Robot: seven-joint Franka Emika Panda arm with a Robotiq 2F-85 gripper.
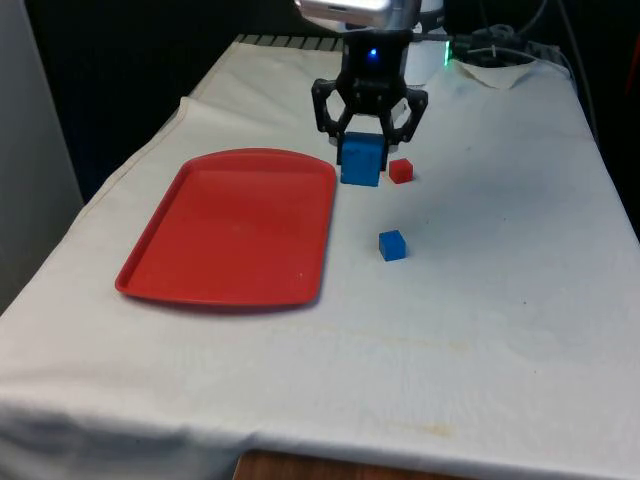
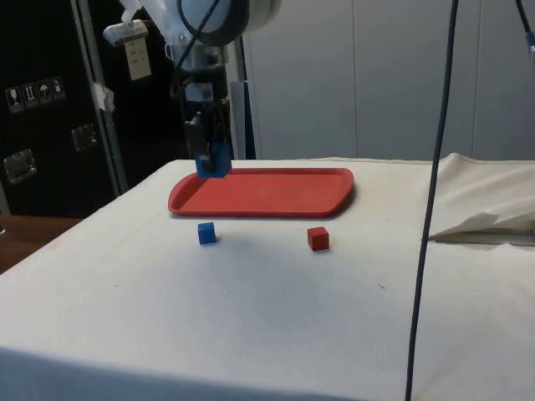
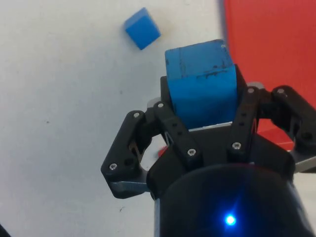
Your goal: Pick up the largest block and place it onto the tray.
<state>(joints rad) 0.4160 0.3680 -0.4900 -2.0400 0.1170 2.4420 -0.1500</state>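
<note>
White cloth covers the bench point(image 1: 480, 330), which carries a red tray point(image 1: 232, 228) toward the front view's left. End effector point(image 1: 362, 135) clamped on the large blue block point(image 1: 360, 160), fingers point(image 3: 170, 126) pressed against two opposite faces; the block hangs clear of the cloth, toward the tray's near end. Small red block point(image 1: 401, 171) rests on the cloth well below and behind the held block. Small blue block point(image 1: 392, 245) lies nearer the camera, apart from both.

A small blue cube point(image 1: 392, 245) and a small red cube point(image 1: 401, 171) sit apart on the white cloth point(image 1: 480, 300)
</note>
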